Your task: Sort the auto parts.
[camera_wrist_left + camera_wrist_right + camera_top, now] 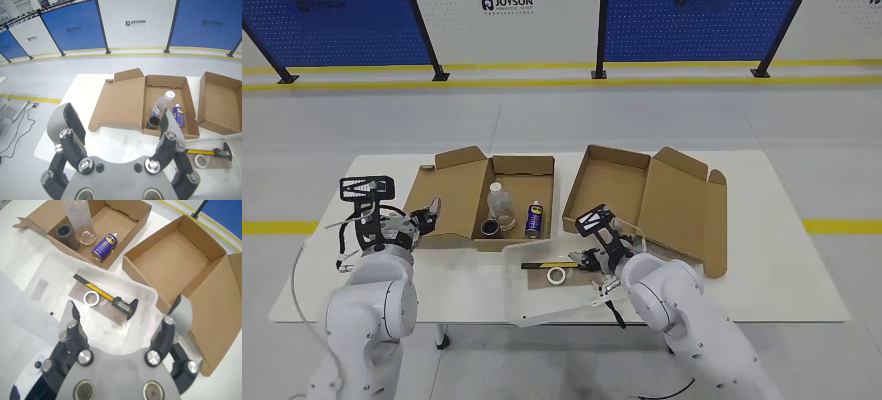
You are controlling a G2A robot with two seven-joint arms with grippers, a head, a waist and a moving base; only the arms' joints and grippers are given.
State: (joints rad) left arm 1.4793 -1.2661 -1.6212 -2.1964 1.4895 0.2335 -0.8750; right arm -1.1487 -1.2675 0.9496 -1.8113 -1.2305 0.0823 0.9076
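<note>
Near the desk's [762, 290] front edge, a clear tray [151, 291] holds the caliper [105, 295] and, just beside it, a ring [91, 298]. The right hand [125, 303] hangs above them, fingers spread. Farther left, the left hand [117, 109], also spread, holds nothing beside the left box [151, 92], where a bottle [162, 106], can [179, 115] and dark sleeve [153, 122] lie. The flat caliper could slip from a pinch, drag the ring along, or shove the light tray.
</note>
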